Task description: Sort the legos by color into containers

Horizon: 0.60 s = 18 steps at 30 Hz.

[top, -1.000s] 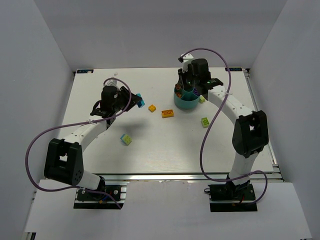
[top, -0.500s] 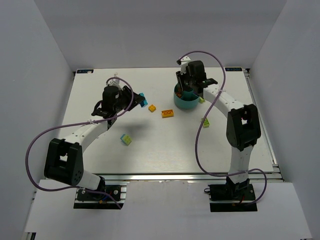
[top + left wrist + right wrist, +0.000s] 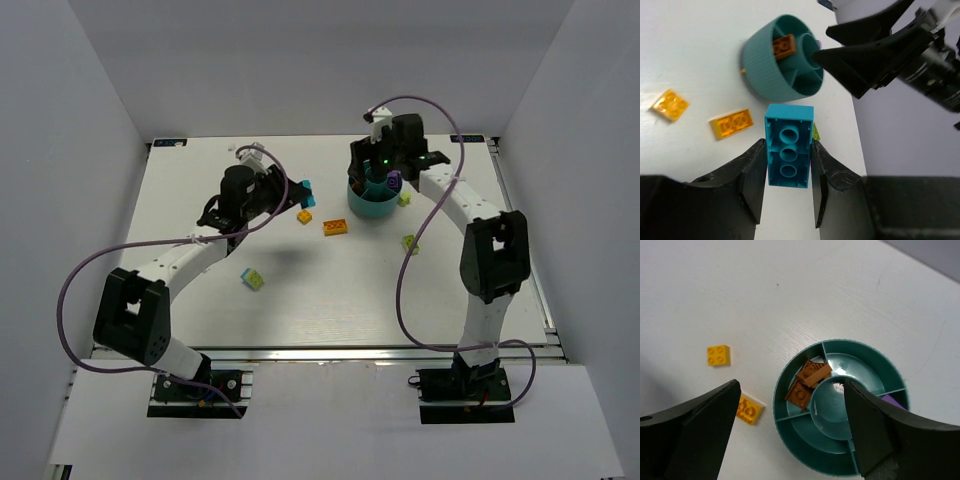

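Cyan lego (image 3: 305, 187) hangs above the table (image 3: 300, 290) in the top view, pinched in the left gripper (image 3: 297, 192), left of the teal bowl (image 3: 372, 208); the right gripper (image 3: 385, 182) hovers over the bowl. From the left wrist, both fingers press the lego's sides. From the right wrist, the fingers are spread wide and hold nothing; orange legos (image 3: 807, 380) fill one wedge, and a purple lego (image 3: 892, 402) lies in another.

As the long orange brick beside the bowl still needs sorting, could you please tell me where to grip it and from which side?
Grip the long orange brick across its two long side walls, at mid-length, coming straight down from above. It lies flat, studs down, with bare table around it. The narrow width suits a two-finger grasp, and the bowl stands apart.
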Motion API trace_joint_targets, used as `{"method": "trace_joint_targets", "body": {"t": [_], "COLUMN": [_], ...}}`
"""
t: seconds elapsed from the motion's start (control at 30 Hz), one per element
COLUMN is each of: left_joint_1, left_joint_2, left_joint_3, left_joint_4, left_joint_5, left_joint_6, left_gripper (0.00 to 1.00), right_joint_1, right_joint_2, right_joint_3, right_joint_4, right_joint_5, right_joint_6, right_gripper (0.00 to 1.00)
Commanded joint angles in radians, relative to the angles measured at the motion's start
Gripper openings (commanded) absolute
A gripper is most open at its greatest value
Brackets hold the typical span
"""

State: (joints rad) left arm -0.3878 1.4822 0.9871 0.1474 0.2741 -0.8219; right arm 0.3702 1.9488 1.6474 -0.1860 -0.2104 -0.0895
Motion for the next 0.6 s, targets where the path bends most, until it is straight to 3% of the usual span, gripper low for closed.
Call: {"method": "trace_joint_targets", "body": {"t": [0.0,0.1,0.13,0.17,0.27,0.57], "left_joint_1": [-0.077,-0.135,-0.149,-0.175,-0.224,-0.309], "left_joint_2": [0.039,0.093,0.110,0.146,0.232,0.487], "left_joint_3": [0.076,0.096,0.108,0.117,0.162,0.379], "left_joint_4": [0.116,0.231,0.260,0.314,0.404,0.439], "left_joint_5": [0.030,0.031,0.034,0.034,0.025,-0.123], "left_joint_6": [0.114,0.211,0.263,0.289,0.380,0.506], "left_gripper": [0.12,0.12,0.12,0.11,0.10,0.07], "right_joint_1": [-0.141,-0.250,-0.272,-0.315,-0.372,-0.428], "right_joint_2": [-0.174,-0.230,-0.235,-0.237,-0.257,-0.355], "right_joint_3": [-0.012,-0.072,-0.084,-0.089,-0.129,-0.291], "right_joint_4": [0.049,0.149,0.160,0.164,0.175,0.238], "right_joint_5": [-0.373,-0.582,-0.608,-0.671,-0.716,-0.708], "right_joint_6": [-0.030,-0.032,-0.030,-0.026,0.034,-0.004], "right_gripper": [0.89,0.88,0.80,0.49,0.00,0.06]}}
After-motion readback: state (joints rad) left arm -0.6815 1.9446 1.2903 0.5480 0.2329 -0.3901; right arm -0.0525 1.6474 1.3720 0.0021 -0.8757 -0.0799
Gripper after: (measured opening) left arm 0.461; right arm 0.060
